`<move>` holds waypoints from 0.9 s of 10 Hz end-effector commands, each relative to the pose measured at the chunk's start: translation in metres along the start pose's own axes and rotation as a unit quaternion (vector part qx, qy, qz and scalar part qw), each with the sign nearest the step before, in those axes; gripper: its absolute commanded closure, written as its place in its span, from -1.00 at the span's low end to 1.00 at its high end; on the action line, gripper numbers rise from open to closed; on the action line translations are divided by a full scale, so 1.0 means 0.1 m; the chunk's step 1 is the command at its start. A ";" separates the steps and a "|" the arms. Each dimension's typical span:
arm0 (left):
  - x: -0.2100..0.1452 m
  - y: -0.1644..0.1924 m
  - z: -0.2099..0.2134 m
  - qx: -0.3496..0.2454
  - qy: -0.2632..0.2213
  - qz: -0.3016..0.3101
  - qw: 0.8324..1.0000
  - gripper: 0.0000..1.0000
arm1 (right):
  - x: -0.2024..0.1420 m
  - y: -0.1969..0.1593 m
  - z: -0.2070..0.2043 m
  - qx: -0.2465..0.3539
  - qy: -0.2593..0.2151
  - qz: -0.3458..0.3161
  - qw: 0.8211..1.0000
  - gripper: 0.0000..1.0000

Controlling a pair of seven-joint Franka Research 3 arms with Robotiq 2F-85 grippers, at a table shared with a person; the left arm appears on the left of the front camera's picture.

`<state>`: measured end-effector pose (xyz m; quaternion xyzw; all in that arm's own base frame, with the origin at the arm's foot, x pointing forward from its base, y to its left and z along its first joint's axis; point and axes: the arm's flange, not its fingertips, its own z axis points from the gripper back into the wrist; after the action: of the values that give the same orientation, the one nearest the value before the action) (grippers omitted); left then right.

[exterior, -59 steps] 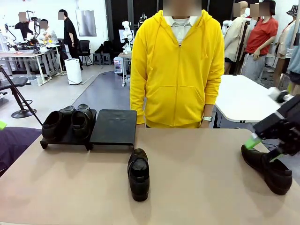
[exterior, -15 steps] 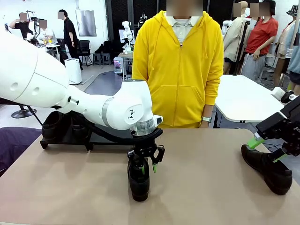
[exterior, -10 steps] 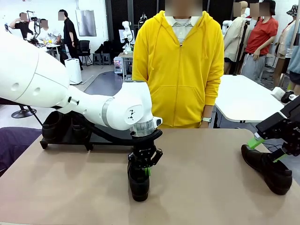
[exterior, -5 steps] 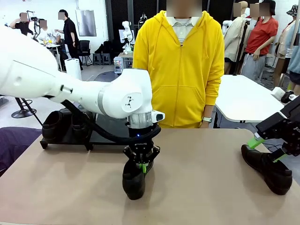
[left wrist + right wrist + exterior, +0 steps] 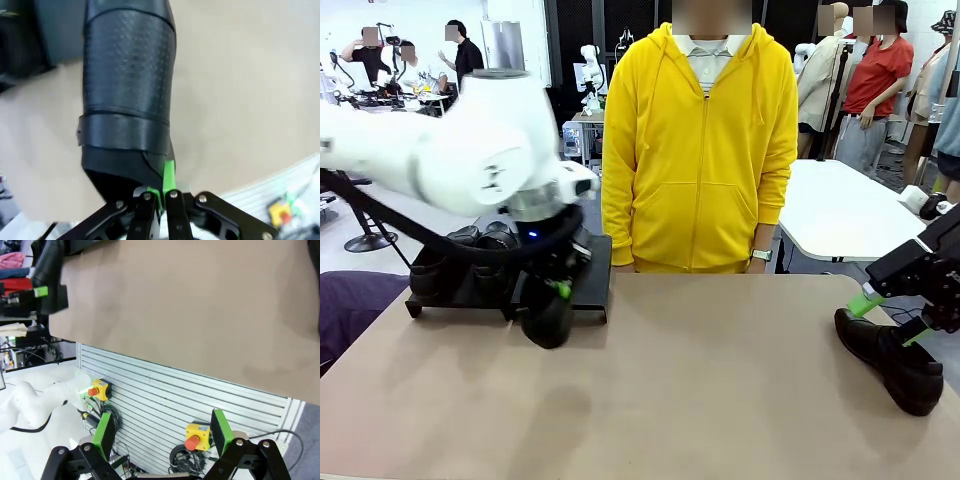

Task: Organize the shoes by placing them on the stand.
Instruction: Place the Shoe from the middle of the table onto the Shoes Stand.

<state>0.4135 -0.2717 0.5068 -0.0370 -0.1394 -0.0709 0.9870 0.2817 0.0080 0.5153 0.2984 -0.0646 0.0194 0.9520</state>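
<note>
My left gripper (image 5: 558, 289) is shut on the heel rim of a glossy black shoe (image 5: 548, 317), which hangs toe-down just in front of the stand (image 5: 588, 270). The left wrist view shows the same shoe (image 5: 127, 95) pinched between the green fingertips (image 5: 169, 172), with a dark corner of the stand (image 5: 27, 42) beside it. Two shoes (image 5: 432, 266) (image 5: 496, 243) rest on the stand's left section. Another shoe (image 5: 895, 362) lies on the table at the far right. My right gripper (image 5: 890, 318) hovers open high up and away from it, with nothing between the fingers (image 5: 105, 432).
A person in a yellow hoodie (image 5: 698, 150) stands at the far edge of the tan table (image 5: 720, 400), just right of the stand. The right wrist view looks back over the table's near edge (image 5: 200, 370) at slatted panelling with emergency-stop boxes (image 5: 195, 435).
The left gripper closed on the middle shoe, lifted it off the table and carried it left and back to the front of the stand. The right arm has stayed still.
</note>
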 end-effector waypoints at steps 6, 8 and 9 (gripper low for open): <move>-0.01 0.29 0.07 0.011 -0.051 0.042 0.998 1.00 | 0.01 0.01 0.00 0.014 -0.001 0.011 1.000 -1.00; -0.09 0.25 -0.04 0.018 -0.054 0.050 0.997 1.00 | 0.01 0.01 0.00 0.014 -0.001 0.011 1.000 -1.00; 0.21 0.41 -0.03 0.030 -0.022 0.072 0.997 1.00 | 0.01 0.01 0.00 0.014 -0.001 0.011 1.000 -1.00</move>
<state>0.4182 -0.2434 0.4978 -0.0253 -0.1755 -0.0131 0.9841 0.2816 0.0081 0.5153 0.2984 -0.0647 0.0195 0.9521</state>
